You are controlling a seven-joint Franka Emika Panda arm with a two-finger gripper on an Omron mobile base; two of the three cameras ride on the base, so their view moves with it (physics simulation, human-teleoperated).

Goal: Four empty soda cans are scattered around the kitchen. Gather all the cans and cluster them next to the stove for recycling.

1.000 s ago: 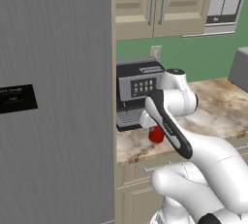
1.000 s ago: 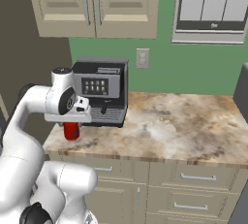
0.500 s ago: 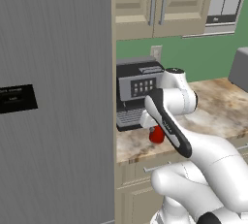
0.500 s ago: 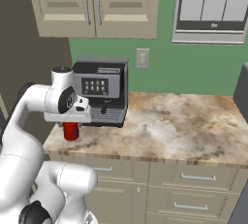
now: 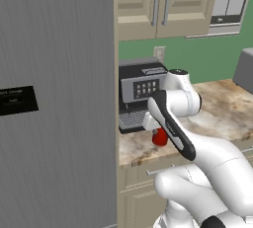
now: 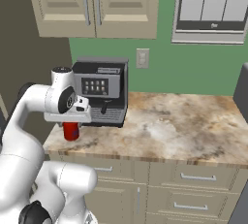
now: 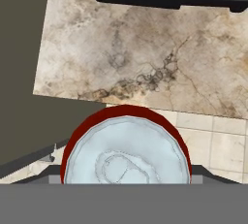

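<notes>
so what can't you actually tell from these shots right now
- Where exactly the fingers touch the soda can: hand view, the can's top sits at the bottom edge; base views, the hand covers its upper part.
- The stove and other cans: outside all three views.
- The coffee machine button labels: too small.
- The grey appliance at the right: cut off by the edge.

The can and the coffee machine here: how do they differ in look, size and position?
The can is red and round with a silver top; the coffee machine is black, grey and boxy. The can is far smaller, reaching about to the machine's drip tray. The can is held in the gripper, just off the counter's front edge; the machine sits further back. Only the machine stands on the counter.
</notes>
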